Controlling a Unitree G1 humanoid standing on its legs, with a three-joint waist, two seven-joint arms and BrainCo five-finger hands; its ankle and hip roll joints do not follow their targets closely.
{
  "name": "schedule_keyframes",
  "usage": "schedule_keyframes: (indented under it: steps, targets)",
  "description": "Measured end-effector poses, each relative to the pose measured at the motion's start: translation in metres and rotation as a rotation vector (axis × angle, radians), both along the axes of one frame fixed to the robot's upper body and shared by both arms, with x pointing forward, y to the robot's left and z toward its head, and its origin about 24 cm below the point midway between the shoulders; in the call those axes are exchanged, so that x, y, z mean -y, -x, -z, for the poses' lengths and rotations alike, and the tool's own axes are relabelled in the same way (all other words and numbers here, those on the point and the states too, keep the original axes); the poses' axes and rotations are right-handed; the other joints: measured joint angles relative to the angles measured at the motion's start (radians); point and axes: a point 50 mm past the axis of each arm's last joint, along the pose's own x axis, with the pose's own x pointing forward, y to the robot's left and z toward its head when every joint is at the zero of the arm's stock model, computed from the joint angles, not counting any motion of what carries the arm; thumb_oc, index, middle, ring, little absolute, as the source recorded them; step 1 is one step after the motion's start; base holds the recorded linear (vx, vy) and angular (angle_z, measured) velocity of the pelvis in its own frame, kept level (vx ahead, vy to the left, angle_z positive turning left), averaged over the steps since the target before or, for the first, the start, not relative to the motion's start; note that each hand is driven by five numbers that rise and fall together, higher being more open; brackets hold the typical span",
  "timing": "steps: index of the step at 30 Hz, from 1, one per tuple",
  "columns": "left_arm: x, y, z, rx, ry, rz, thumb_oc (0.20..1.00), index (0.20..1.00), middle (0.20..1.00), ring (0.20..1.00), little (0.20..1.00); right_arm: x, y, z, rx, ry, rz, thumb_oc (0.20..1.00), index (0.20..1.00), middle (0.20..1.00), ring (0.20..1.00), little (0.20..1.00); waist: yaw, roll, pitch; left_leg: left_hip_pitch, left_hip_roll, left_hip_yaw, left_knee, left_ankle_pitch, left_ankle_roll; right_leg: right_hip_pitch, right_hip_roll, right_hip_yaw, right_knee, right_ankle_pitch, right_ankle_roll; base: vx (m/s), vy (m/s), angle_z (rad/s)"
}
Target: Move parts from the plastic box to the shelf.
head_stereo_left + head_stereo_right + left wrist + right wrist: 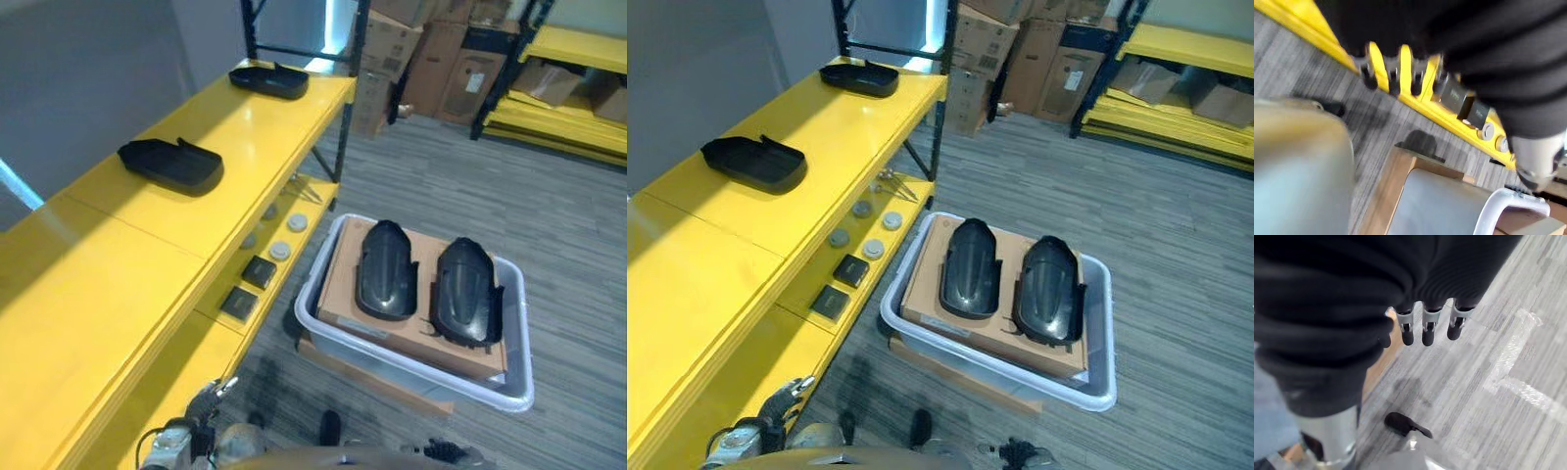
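A clear plastic box (315,323) stands on the floor beside the yellow shelf (118,264). A cardboard carton inside it carries two black moulded parts side by side, the left part (385,269) and the right part (463,289). Two more black parts lie on the shelf top, a nearer one (171,162) and one at the far end (269,78). My left hand (1395,81) hangs low near the shelf's front edge, its fingers straight and holding nothing. My right hand (1428,329) hangs over the grey floor, fingers relaxed and empty. Both hands are well away from the box's parts.
The lower shelf board (294,255) holds small round discs (281,251) and flat dark blocks (259,271). A flat cardboard sheet (372,377) lies under the box. Stacked cartons (431,59) and another yellow rack (568,88) stand at the back.
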Motion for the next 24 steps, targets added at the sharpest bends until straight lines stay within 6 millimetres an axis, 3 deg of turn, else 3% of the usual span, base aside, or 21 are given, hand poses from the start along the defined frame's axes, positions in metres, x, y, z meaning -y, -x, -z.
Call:
schedule_keyframes:
  steps: [3,6,9,12,17,24]
  targets:
    - [-0.002,0.005,0.003,-0.045,0.021,0.000,1.000,1.000,1.000,1.000,1.000,0.000,-0.002,0.000,-0.013,0.005,-0.001,1.000,1.000,1.000,1.000,1.000,-0.002,0.018,-0.002,0.044,-0.026,-0.034,-0.049,-0.004,0.007,-0.034,-0.021,0.043,0.019,-0.001,0.003,0.02,0.103,-0.34]
    - [0.002,0.012,0.006,-0.101,0.061,0.024,1.000,1.000,1.000,1.000,1.000,0.005,0.001,-0.001,-0.044,0.032,-0.042,1.000,1.000,1.000,1.000,1.000,-0.025,0.062,-0.013,0.099,-0.031,-0.039,-0.156,-0.005,0.023,-0.042,-0.025,0.069,0.023,0.003,0.056,0.05,0.091,-0.24]
    - [0.001,0.018,0.008,-0.123,0.072,0.032,1.000,1.000,1.000,1.000,1.000,-0.001,0.016,0.003,-0.091,0.039,-0.064,1.000,1.000,1.000,1.000,1.000,-0.032,0.064,-0.027,0.137,-0.065,-0.029,-0.206,0.006,0.039,-0.028,-0.061,0.086,0.009,0.018,0.089,0.06,0.086,-0.13]
    - [0.000,0.034,0.012,-0.173,0.075,0.021,1.000,1.000,1.000,1.000,1.000,-0.002,0.020,0.004,-0.101,0.052,-0.072,1.000,1.000,1.000,1.000,1.000,-0.039,0.074,-0.053,0.150,-0.073,-0.014,-0.210,0.006,0.044,-0.032,-0.072,0.089,0.018,0.017,0.097,0.04,0.083,-0.10]
    - [0.001,0.040,0.013,-0.192,0.087,0.030,1.000,1.000,1.000,1.000,1.000,0.002,0.023,0.003,-0.098,0.064,-0.033,1.000,1.000,1.000,1.000,1.000,-0.034,0.074,-0.094,0.172,-0.065,-0.010,-0.210,0.006,0.045,-0.020,-0.058,0.113,0.010,0.037,0.096,0.06,0.029,-0.04]
    - [0.006,0.050,0.015,-0.218,0.098,0.062,1.000,1.000,1.000,1.000,1.000,0.001,0.029,0.004,-0.071,0.063,0.066,1.000,1.000,1.000,1.000,1.000,-0.036,0.073,-0.095,0.198,-0.067,0.020,-0.209,-0.006,0.038,-0.034,-0.042,0.172,0.034,0.038,0.096,0.07,0.092,-0.22]
